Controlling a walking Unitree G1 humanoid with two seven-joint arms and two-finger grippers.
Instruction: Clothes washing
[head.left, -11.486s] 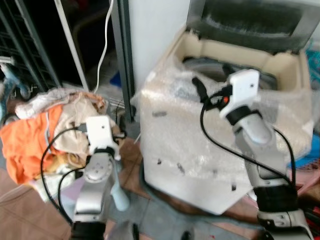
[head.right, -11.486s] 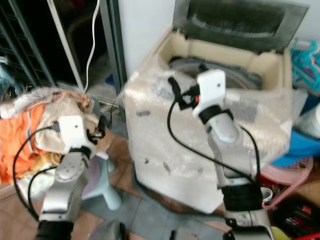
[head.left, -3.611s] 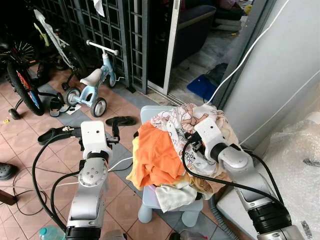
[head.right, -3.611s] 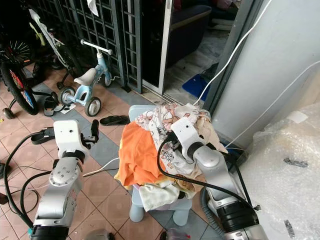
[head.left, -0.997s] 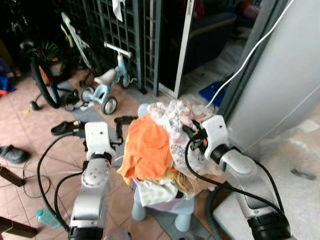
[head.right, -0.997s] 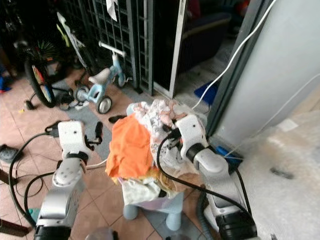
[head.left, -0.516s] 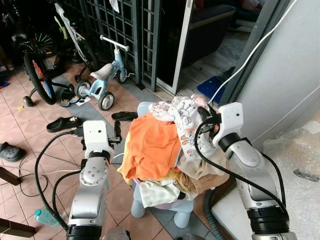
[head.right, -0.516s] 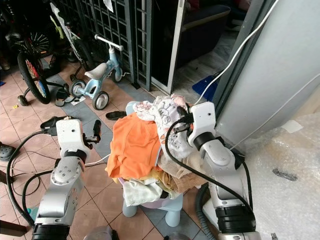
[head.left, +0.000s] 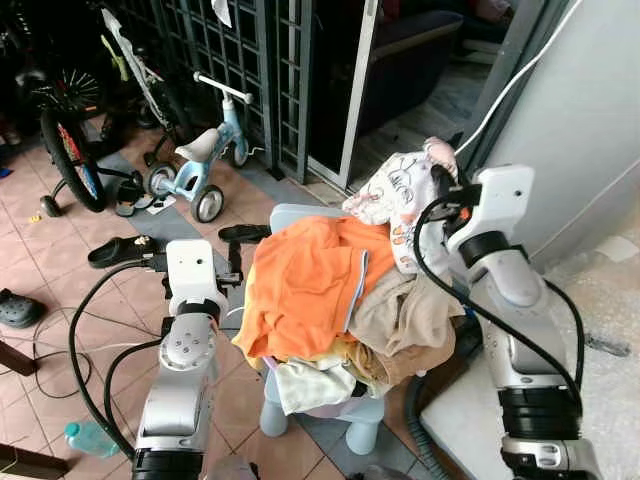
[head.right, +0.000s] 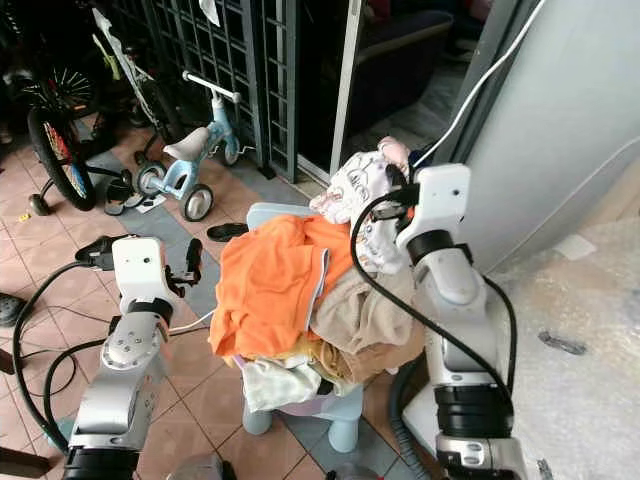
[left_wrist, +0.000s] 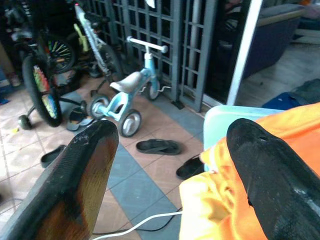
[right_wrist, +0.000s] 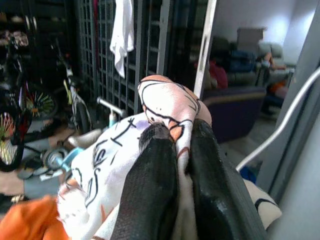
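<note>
Balance bike (head.left: 205, 165) by metal grille, right pincer (right_wrist: 175, 150) clenched on white cartoon-print garment (head.left: 395, 195) above orange-topped clothes pile (head.left: 310, 280), left pincer (left_wrist: 170, 150) spread, empty

The two eye views look forward and down from the head over the clothes pile (head.left: 330, 300) on a stool (head.left: 330, 415), the tiled floor and both arms, the right eye's picture set slightly to one side of the left's. The left wrist view looks from low beside the pile, along its spread fingers (left_wrist: 265, 170), across the floor to the balance bike (left_wrist: 131, 92) and grille that the eye views also show. The right wrist view sits close behind its fingers (right_wrist: 155, 185), pinched on a printed cloth (right_wrist: 160, 107), and faces the same grille and doorway.
</note>
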